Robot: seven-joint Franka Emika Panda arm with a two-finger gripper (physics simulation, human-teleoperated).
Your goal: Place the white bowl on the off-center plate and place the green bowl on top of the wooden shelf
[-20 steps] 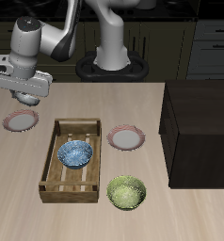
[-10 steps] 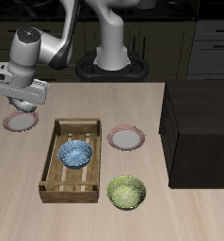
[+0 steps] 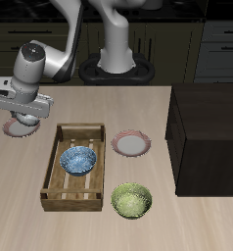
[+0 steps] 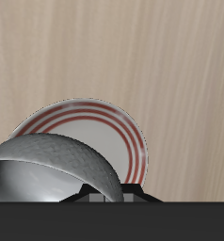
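While the claw [image 3: 27,120] hangs low over the off-center plate [image 3: 13,128], it grips the white bowl [image 4: 48,169] just above that plate. Next comes the slatted tray [image 3: 52,186] with a blue bowl [image 3: 77,160], then a second plate [image 3: 131,145], the green bowl [image 3: 131,200] on the table [image 3: 187,225], and the shelf [image 3: 211,137].

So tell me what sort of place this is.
Probably a simulated kitchen: dark cabinets with drawer handles stand behind a pale wooden table set with a plate, a green bowl and a slatted tray.
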